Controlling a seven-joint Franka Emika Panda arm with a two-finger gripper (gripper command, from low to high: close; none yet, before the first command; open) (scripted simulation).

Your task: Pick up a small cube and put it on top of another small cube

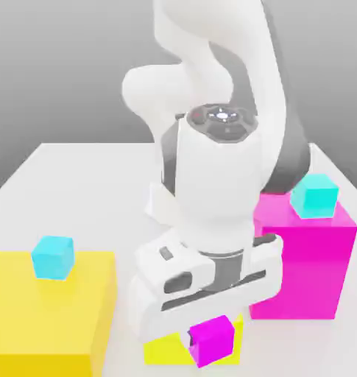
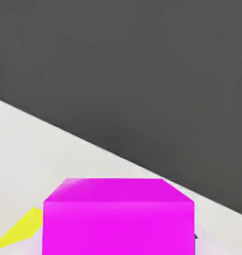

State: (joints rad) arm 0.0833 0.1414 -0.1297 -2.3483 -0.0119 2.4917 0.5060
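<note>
While gripper (image 1: 207, 340) clamps magenta cube (image 1: 213, 340), yellow block (image 1: 163, 349) beneath

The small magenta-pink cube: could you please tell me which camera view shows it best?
The hand view: the small magenta-pink cube sits close up there, with its top and one side face plainly lit. The exterior view shows the same cube lower down, under the white gripper, which hides part of it, above a yellow block.

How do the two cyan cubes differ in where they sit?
The cyan cube on the yellow block rests on a low, wide yellow block at the exterior view's left; the cyan cube on the magenta block sits higher, on a tall magenta block at the right. The left one looks slightly bluer. Both are small, plain and untouched.
</note>
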